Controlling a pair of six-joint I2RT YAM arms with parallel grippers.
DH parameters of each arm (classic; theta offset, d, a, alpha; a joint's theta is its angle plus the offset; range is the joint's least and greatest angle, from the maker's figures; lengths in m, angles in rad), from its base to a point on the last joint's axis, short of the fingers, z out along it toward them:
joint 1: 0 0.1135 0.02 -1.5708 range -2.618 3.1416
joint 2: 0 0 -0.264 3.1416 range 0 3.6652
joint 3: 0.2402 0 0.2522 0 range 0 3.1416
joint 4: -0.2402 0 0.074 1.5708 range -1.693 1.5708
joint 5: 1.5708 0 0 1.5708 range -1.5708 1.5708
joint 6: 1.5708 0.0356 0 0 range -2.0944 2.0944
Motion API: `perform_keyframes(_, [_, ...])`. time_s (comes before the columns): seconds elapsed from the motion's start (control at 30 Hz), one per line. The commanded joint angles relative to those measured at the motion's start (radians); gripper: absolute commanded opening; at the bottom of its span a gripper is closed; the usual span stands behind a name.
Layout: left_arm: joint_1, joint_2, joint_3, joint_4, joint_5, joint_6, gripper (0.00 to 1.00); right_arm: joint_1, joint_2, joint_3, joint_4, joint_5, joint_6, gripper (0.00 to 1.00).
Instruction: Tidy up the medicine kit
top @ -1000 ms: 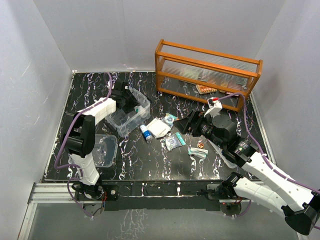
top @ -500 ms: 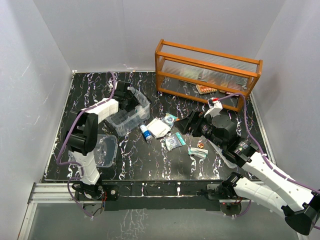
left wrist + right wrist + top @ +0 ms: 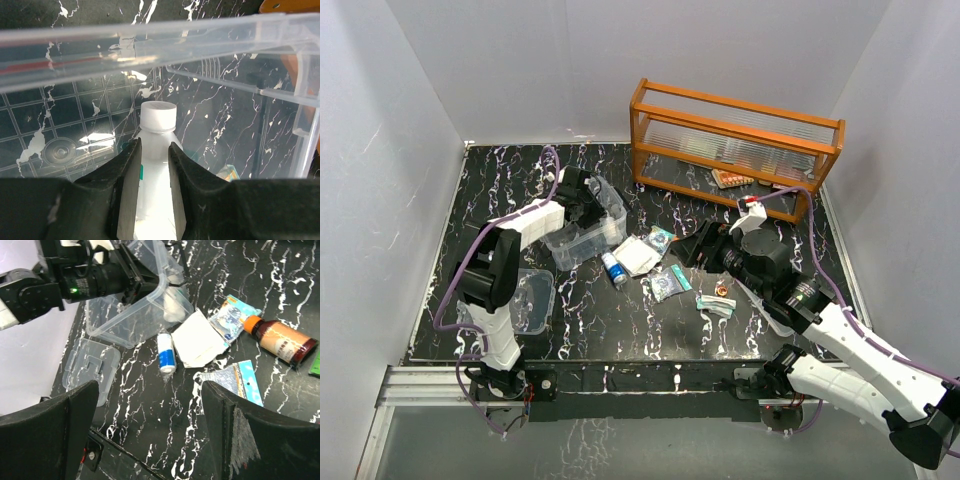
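Top external view: the medicine kit (image 3: 575, 243) stands lid-off on the black marbled table (image 3: 620, 325), left of centre. Its clear lid (image 3: 528, 300) lies flat, apart from the box, nearer the front-left edge. The left gripper (image 3: 586, 203) reaches into the open kit from the back-left side.

Left wrist view: the box rim runs across the top of the frame, with the gridded floor below it. A white bottle (image 3: 158, 116) with a white cap lies inside the kit behind the two dark fingers (image 3: 125, 185). Both pads are in front of it, not against its sides, so it is not gripped.

Right gripper (image 3: 693, 246) hovers over the loose items at table centre. In the right wrist view its fingers (image 3: 45, 425) stand wide apart with nothing between them.

Loose items, all outside the kit:
- small bottle with blue label (image 3: 612, 267), lying on its side just beside the kit's near corner
- white packet (image 3: 638, 257), just right of that bottle
- blue-and-silver sachet (image 3: 231, 314), touching the packet's far edge
- amber bottle with orange cap (image 3: 282, 341), lying on its side beside the sachet

Orange wooden rack (image 3: 735, 135) stands at back right, well apart from the kit.
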Motion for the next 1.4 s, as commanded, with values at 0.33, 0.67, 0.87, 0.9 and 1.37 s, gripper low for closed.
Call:
perform_keyframes(0.33, [-0.009, -0.15, 0.203, -0.23, 0.045, 0.255, 0.44, 0.0, 0.133, 0.053, -0.125, 0.308, -0.149, 0.83])
perform_keyframes(0.67, [-0.003, -0.336, 0.176, -0.379, 0.127, 0.347, 0.48, -0.039, 0.422, 0.15, -0.111, 0.285, -0.497, 0.85])
perform_keyframes(0.87, [-0.002, -0.511, 0.079, -0.404, 0.199, 0.362, 0.53, -0.128, 0.562, 0.174, -0.051, 0.133, -0.647, 0.85])
perform_keyframes(0.9, [0.0, -0.549, 0.062, -0.405, 0.207, 0.36, 0.54, -0.147, 0.588, 0.181, -0.044, 0.106, -0.663, 0.85])
perform_keyframes(1.37, [0.004, -0.704, -0.019, -0.424, 0.302, 0.33, 0.59, -0.184, 0.815, 0.27, -0.052, -0.044, -0.816, 0.77])
